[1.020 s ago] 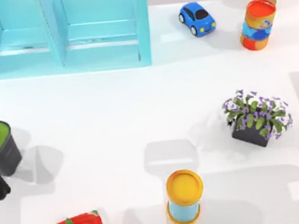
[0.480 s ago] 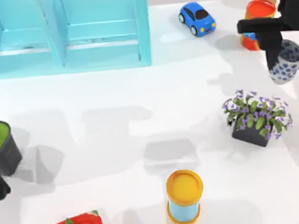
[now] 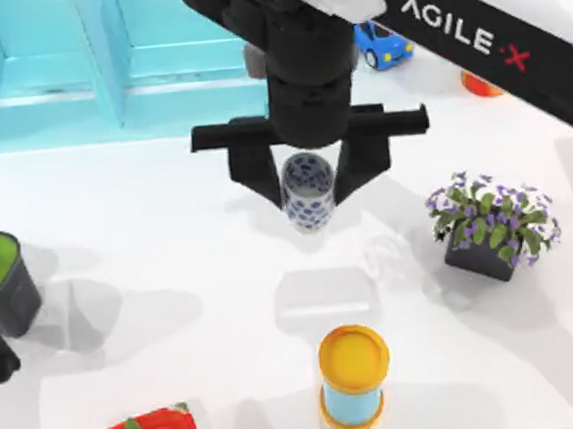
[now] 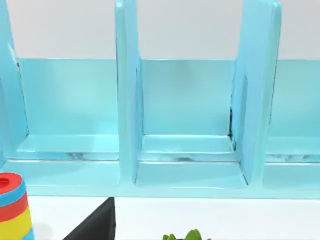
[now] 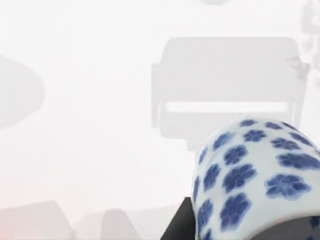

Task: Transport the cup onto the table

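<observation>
Now the right gripper (image 3: 307, 177), clenched on the cup (image 3: 308, 194) above mid-counter (image 3: 165, 205), should lower it straight and level onto the bare patch at 12 o'clock from the yellow-lidded cylinder (image 3: 354, 377).

Turquoise shelf unit (image 4: 190, 125) (three open bays) above the white table (image 4: 225, 217).

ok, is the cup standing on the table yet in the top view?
No: the cup hangs between the right gripper's fingers above the table, its shadow lying apart on the surface below.
</observation>
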